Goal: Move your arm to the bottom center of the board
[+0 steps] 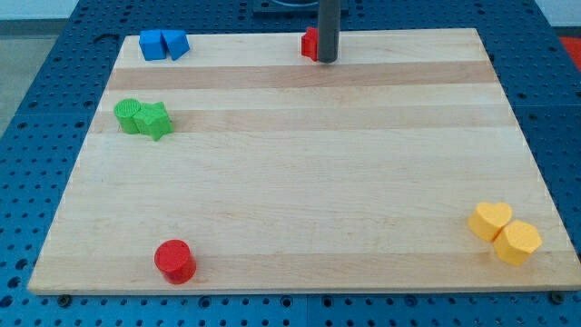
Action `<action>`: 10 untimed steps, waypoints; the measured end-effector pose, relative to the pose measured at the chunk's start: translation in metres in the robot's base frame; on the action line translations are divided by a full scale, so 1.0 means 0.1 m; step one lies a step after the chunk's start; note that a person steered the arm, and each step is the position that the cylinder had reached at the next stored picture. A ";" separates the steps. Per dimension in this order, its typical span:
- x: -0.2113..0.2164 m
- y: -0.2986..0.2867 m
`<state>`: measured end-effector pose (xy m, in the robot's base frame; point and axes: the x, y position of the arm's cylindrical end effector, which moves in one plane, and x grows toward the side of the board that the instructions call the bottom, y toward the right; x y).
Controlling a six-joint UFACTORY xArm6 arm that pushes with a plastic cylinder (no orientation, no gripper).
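Observation:
My tip [327, 60] touches the board [300, 182] near the view's top centre, at the lower end of the dark rod. A red block [310, 44] sits right beside it on its left, partly hidden by the rod. Two blue blocks, a cube [151, 44] and a triangular one [175, 43], sit together at the top left. A green round block [129, 115] and a green star [155, 120] touch at the left. A red cylinder [173, 261] stands at the bottom left. A yellow heart [490, 221] and a yellow hexagon [517, 242] touch at the bottom right.
The wooden board lies on a blue perforated table [36, 109] that surrounds it on all sides. The rod comes down from the view's top edge.

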<state>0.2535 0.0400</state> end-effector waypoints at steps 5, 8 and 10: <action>0.06 0.17; 0.14 0.23; 0.30 0.24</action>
<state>0.2838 0.0638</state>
